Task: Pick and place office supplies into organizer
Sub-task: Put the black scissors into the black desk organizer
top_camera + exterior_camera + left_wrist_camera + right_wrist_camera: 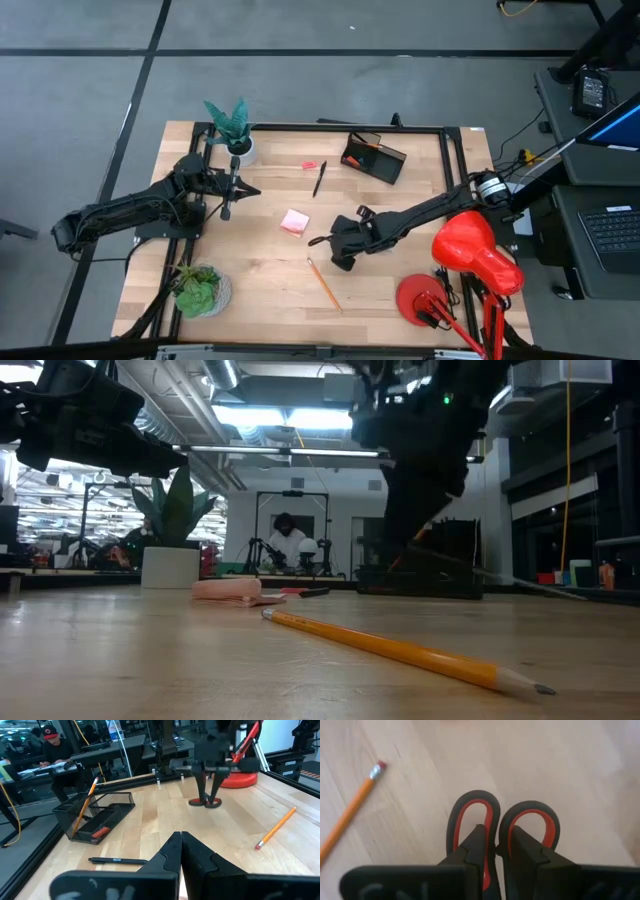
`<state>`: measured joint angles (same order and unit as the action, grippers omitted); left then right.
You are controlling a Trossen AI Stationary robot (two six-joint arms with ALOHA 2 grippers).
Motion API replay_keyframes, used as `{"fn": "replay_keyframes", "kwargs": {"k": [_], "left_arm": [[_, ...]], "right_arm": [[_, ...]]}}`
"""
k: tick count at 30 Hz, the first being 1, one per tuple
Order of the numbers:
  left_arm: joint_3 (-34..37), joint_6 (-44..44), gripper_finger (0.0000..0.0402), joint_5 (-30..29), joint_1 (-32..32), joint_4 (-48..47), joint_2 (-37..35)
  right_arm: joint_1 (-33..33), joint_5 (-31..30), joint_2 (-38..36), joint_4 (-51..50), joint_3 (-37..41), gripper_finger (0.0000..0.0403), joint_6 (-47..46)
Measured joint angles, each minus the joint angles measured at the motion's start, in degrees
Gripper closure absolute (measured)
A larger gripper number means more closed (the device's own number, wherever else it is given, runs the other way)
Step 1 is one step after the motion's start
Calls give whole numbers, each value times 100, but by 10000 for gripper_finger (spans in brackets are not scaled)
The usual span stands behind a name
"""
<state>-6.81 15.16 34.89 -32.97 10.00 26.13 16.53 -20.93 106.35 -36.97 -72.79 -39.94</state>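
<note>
Your scissors (502, 827) lie on the counter (270, 275) near its middle, their red-and-black handle loops under the right gripper (495, 852), whose jaws are pinched on the bars between the loops. One pencil (323, 283) lies just beside it toward the near edge. The pink sticky-note pad (294, 221) sits at mid-counter; a black pen (319, 179) lies beyond it. The organizer (375, 157) stands near the far edge, already holding a pencil. Your left gripper (226, 211), jaws closed and empty, hangs by the far-left corner.
</note>
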Motion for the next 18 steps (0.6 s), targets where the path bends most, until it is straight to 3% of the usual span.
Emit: {"fn": "replay_keyframes", "kwargs": {"k": [13,18], "left_arm": [[0,0,399,0,-2,-33,0],[0,-2,400,0,-2,-39,0]], "right_arm": [[468,-2179,-790,-20,-4,343,58],[459,-2515,-1025,116,-7,340,328]]}}
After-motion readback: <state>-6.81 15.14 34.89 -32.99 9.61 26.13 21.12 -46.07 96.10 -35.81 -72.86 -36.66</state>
